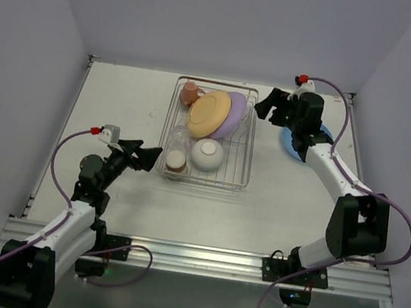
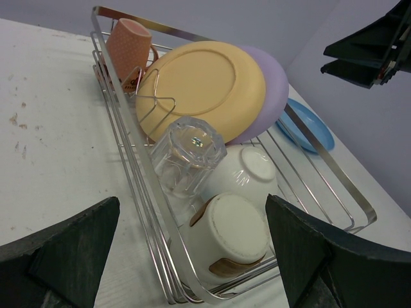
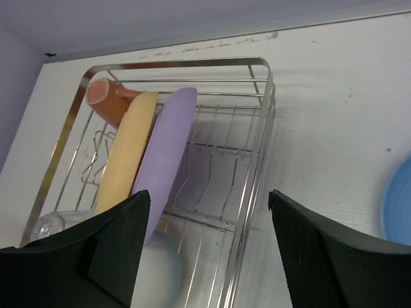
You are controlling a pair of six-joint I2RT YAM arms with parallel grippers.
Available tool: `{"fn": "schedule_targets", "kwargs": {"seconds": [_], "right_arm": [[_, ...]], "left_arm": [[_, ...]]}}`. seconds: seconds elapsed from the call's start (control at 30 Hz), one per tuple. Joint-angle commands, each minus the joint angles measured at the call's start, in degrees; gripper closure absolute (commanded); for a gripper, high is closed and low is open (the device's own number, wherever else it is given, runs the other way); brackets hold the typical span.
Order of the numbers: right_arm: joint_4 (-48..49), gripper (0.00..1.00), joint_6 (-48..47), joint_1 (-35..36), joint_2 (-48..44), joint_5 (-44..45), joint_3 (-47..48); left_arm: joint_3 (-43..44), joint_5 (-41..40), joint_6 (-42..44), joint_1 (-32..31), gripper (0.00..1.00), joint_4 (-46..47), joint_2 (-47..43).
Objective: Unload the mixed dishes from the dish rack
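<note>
The bench (image 1: 122, 96) is showing an off-white top, scuffed and flecked with small brownish marks near the left end effector (image 1: 155, 156); pale lilac-grey walls are closing it in on three sides, and a metal rail is running along its near edge, where purple cables are looping away from both arm bases.

The left end effector is hovering low with its fingers spread wide and nothing between them; the dish rack (image 1: 251, 153) is sitting on the bench straight ahead of it. The small brown cup (image 1: 176, 163) is resting upside down in the rack corner closest to those fingers; the clear glass (image 1: 179, 139) is lying just beyond the cup, and the white bowl (image 1: 207, 155) is sitting mouth-down to the right of both. Farther out from this end effector, the yellow-orange plate (image 1: 209, 114) is leaning on edge with the lilac plate (image 1: 236, 112) pressing against its back; the salmon-pink mug (image 1: 191, 93) is occupying the far left corner.

The right end effector (image 1: 264, 105) is hanging just outside the rack's far right corner, its fingers parted and holding nothing, pointing toward the two leaning plates; the blue plate (image 1: 292, 145) is lying flat on the bench behind and beneath it, outside the rack and partly covered by the arm.
</note>
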Motion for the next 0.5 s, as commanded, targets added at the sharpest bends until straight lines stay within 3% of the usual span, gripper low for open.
{"fn": "schedule_targets", "kwargs": {"seconds": [0.0,0.47], "right_arm": [[6.6,0.22,2.57,-0.54,-0.21,-6.99,-1.01],[15.39,0.21,10.65,-2.56,4.54,-17.9,-3.64]], "left_arm": [[2.07,0.7,0.77,0.24,0.0,1.13,-0.23],[2.16,1.4,0.33,0.24,0.0,1.57,-0.14]]}}
